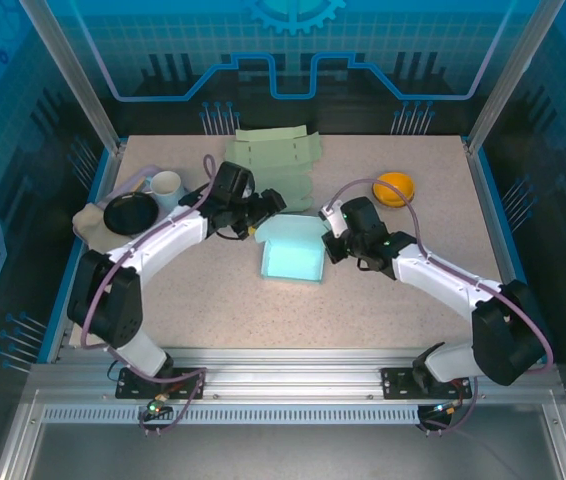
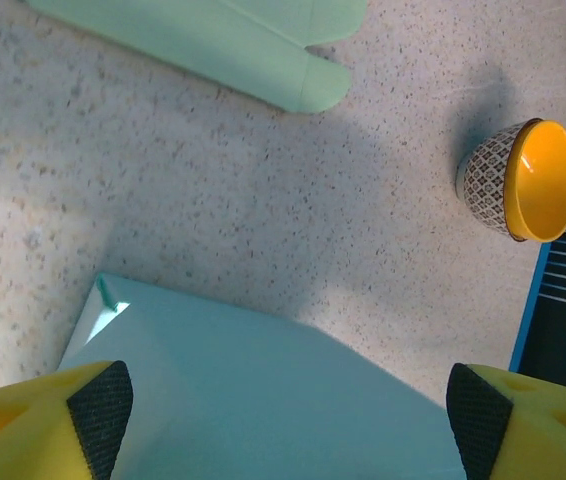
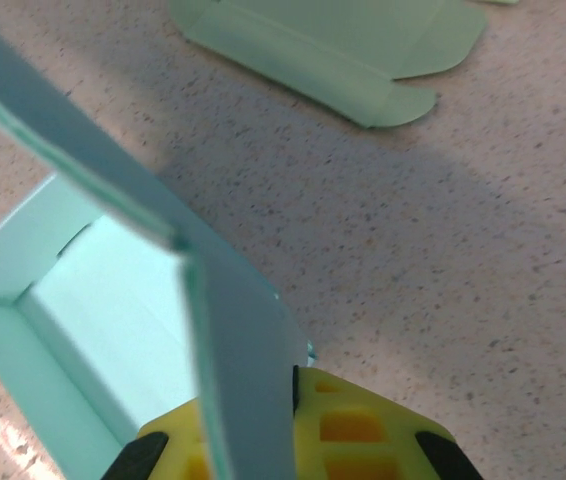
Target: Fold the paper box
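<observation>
The pale blue paper box (image 1: pixel 292 254) lies in the middle of the table, partly folded with its walls raised. My right gripper (image 1: pixel 331 238) is at the box's right side, shut on the box's side wall (image 3: pixel 238 340), which stands pinched between the yellow fingers (image 3: pixel 363 430). My left gripper (image 1: pixel 266 208) hovers at the box's far left corner, open, with its black pads (image 2: pixel 98 410) wide apart over the box's flat panel (image 2: pixel 263 400) and not touching it.
A flat pale green box blank (image 1: pixel 278 160) lies at the back centre. An orange bowl (image 1: pixel 394 187) stands at the back right. A white mug (image 1: pixel 166 186) and a black bowl (image 1: pixel 129 213) sit at the left, beside the left arm.
</observation>
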